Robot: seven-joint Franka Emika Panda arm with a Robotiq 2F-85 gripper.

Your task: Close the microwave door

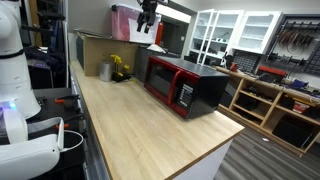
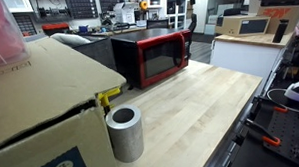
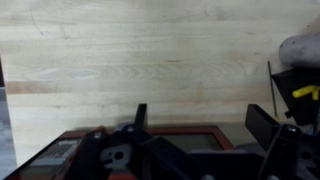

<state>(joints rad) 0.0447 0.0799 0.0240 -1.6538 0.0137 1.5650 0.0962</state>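
The end effector (image 3: 200,128) hung released above the counter (image 1: 140,130), fingers (image 3: 140,116) spread wide, grasping and touching nothing. The microwave door (image 2: 162,56) sat flush against the microwave (image 1: 185,85).

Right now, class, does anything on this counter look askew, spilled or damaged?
Nothing stands out. The microwave sits upright on the counter, with the microwave door apparently flush with the front in both exterior views. The grey cylinder stands upright beside the cardboard box. No spills show.
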